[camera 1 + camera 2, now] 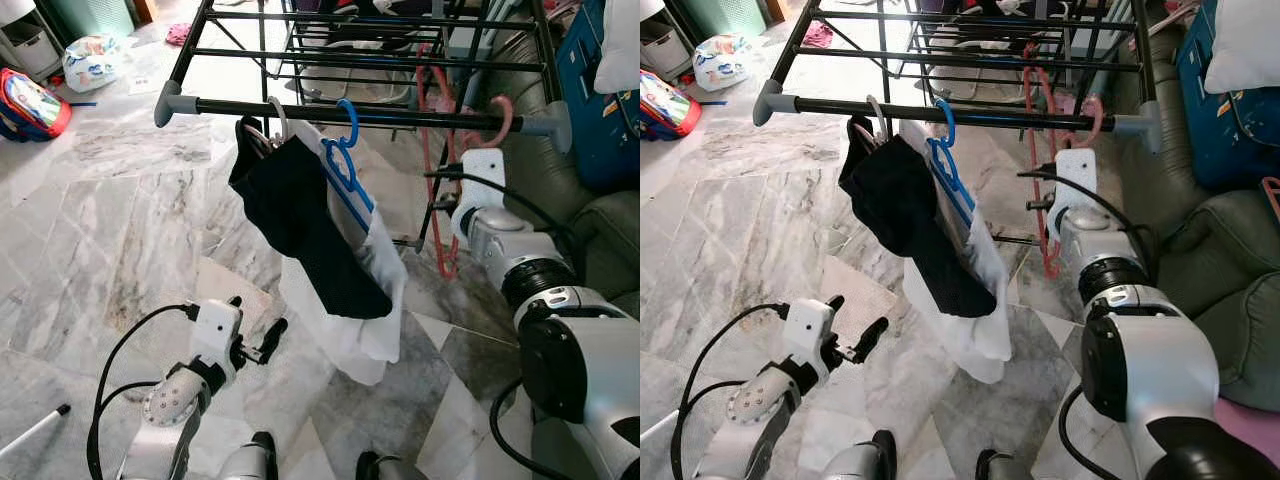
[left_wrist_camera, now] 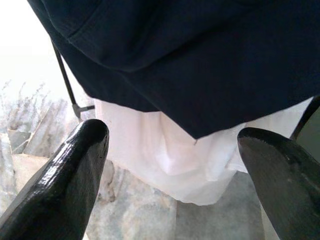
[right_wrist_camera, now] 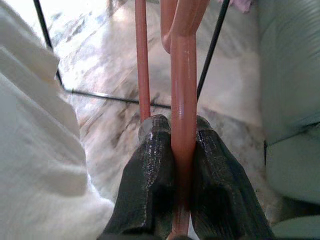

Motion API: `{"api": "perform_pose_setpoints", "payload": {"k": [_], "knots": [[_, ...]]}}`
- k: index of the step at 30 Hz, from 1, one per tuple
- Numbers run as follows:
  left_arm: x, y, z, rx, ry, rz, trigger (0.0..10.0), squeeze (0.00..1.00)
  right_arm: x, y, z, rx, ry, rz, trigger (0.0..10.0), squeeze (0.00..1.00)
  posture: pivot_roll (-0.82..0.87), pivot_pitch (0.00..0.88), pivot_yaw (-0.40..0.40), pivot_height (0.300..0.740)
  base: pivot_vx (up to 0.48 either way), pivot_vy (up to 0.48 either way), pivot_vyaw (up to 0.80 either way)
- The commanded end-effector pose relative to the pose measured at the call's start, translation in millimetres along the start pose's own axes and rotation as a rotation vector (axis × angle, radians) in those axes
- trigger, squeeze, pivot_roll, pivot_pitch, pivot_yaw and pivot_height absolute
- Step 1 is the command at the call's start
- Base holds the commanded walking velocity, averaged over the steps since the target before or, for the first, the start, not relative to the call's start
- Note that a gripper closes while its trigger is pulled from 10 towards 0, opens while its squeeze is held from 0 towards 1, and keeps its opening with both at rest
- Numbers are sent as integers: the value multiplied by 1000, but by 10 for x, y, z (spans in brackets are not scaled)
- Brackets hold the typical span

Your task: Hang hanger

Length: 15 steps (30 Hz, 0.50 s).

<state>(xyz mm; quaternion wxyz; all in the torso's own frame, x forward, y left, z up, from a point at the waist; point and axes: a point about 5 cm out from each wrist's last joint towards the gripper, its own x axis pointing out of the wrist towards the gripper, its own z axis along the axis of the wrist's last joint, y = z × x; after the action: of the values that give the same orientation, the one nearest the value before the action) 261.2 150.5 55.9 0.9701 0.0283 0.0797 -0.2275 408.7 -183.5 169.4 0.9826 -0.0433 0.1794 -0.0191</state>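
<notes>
A salmon-pink hanger [image 1: 437, 190] hangs by its hook [image 1: 500, 118] over the front bar [image 1: 420, 113] of a black drying rack. My right gripper [image 3: 177, 122] is shut on the hanger's lower part [image 3: 183, 60], just below the bar at the rack's right end. Left of it on the same bar, a blue hanger [image 1: 345, 160] carries a white garment [image 1: 375, 300] and a white hanger [image 1: 277, 115] carries a black garment [image 1: 300, 215]. My left gripper [image 1: 255, 322] is open and low, below and left of these garments, holding nothing.
A green sofa [image 1: 600, 230] and a blue box [image 1: 600, 90] stand close on the right. Bags [image 1: 30, 100] lie on the marble floor at the far left. A white stick [image 1: 30, 430] lies near my left arm. More rack bars [image 1: 380, 55] run behind the front one.
</notes>
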Motion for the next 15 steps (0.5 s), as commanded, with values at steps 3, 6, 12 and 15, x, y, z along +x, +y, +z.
{"api": "perform_pose_setpoints", "payload": {"k": [3, 6, 12, 15], "knots": [[-30, 7, -22, -3, 18, 10, 10000, 0, 4, 11, -197, -17, 67, 2, 10000, 0, 211, 249, 5, 740, 0, 0, 0], [-21, 7, -14, -2, 22, 8, 10000, 0, 2, -1, -251, -18, 80, 6, 10000, 0, 207, 250, 7, 740, 0, 0, 0], [-5, -17, -13, -3, 28, -3, 10000, 0, 0, -43, -240, -2, 64, 7, 10000, 1000, 192, 251, 10, 740, 0, 0, 0], [9, -31, -16, -5, 31, -6, 10000, 0, 0, -59, -173, -73, 21, 2, 10000, 1000, 187, 249, 8, 740, 0, 0, 0]]}}
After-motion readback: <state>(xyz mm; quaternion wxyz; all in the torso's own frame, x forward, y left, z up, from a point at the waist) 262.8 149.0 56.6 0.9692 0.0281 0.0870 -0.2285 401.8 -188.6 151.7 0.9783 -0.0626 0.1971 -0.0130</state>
